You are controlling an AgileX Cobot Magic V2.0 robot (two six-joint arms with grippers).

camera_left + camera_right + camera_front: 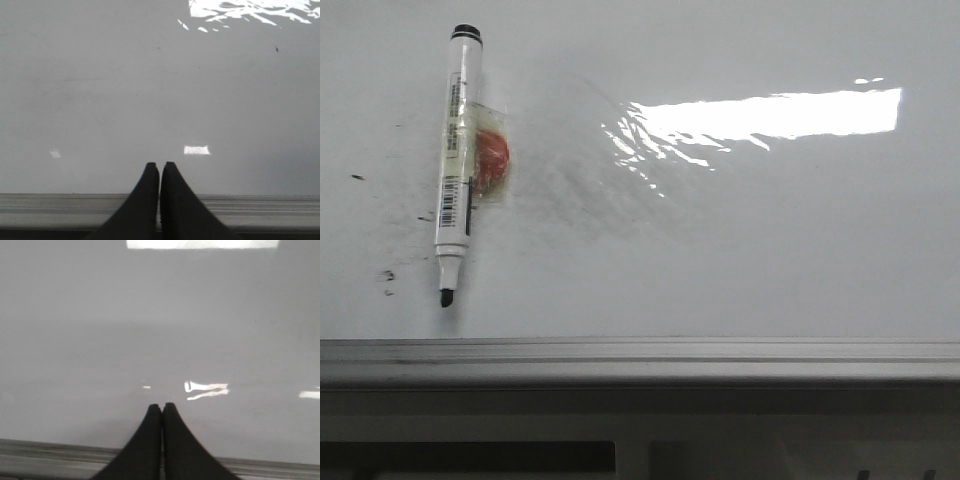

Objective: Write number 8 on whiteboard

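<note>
Front view: a marker (pixel 456 160) lies uncapped on the whiteboard (pixel 770 250) toward ten o'clock, tip pointing to six, a red lump taped at its barrel's three o'clock side. No number 8 shows yet.

Left wrist view: the left gripper (pixel 159 167) is clenched on nothing, above the board's frame.

Right wrist view: the right gripper (pixel 161 407) is likewise clenched and empty. The nearer arm should probably open wide and grasp the barrel mid-length, square across.

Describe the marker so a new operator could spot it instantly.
Start from the whiteboard, the glossy white surface filling the front view. Toward its left side lies the marker: white barrel, black end cap pointing away, bare black tip toward the near frame. An orange-red blob under clear tape is stuck to its barrel.
</note>
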